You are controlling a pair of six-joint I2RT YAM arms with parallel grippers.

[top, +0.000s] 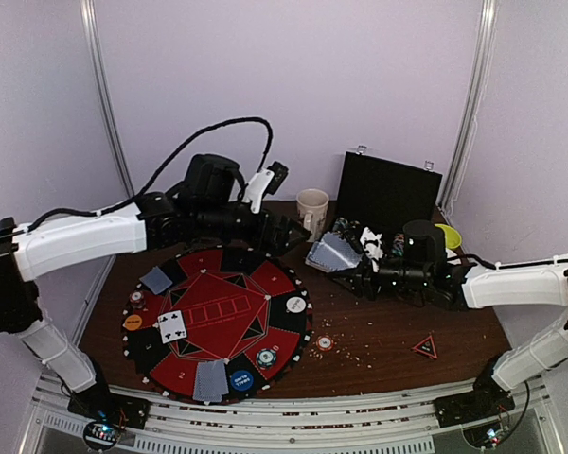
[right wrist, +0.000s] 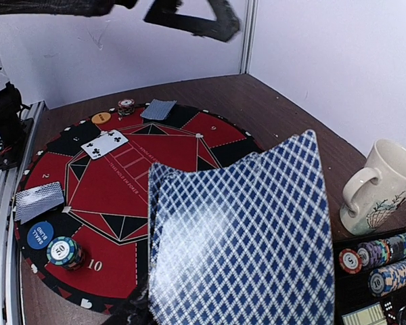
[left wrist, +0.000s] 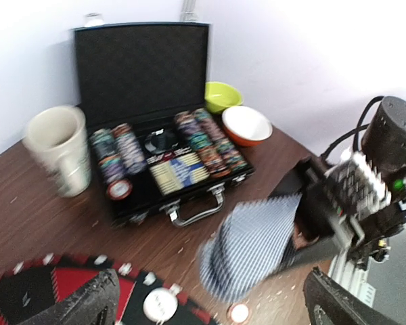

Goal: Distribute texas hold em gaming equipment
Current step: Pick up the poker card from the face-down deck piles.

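My right gripper point(top: 348, 261) is shut on a fan of blue-backed playing cards point(top: 329, 250), held above the table just right of the round red and black poker mat point(top: 229, 305). The cards fill the right wrist view point(right wrist: 238, 230) and hide the fingers. My left gripper point(top: 286, 233) is open and empty, close to the left of the fan; its fingers point(left wrist: 88, 305) stand wide apart below the blurred cards point(left wrist: 257, 247). On the mat lie face-down cards point(top: 156, 279) point(top: 210, 381), face-up cards point(top: 171, 326), white point(top: 295, 305), blue point(top: 240, 381) and orange point(top: 133, 322) buttons, and chips point(top: 266, 357).
An open black chip case point(left wrist: 139, 71) stands at the back, with a cream mug point(top: 312, 210) to its left and yellow-green point(left wrist: 223, 95) and orange point(left wrist: 247, 125) bowls to its right. A loose chip point(top: 325, 343) and a red triangle point(top: 424, 348) lie on the brown table.
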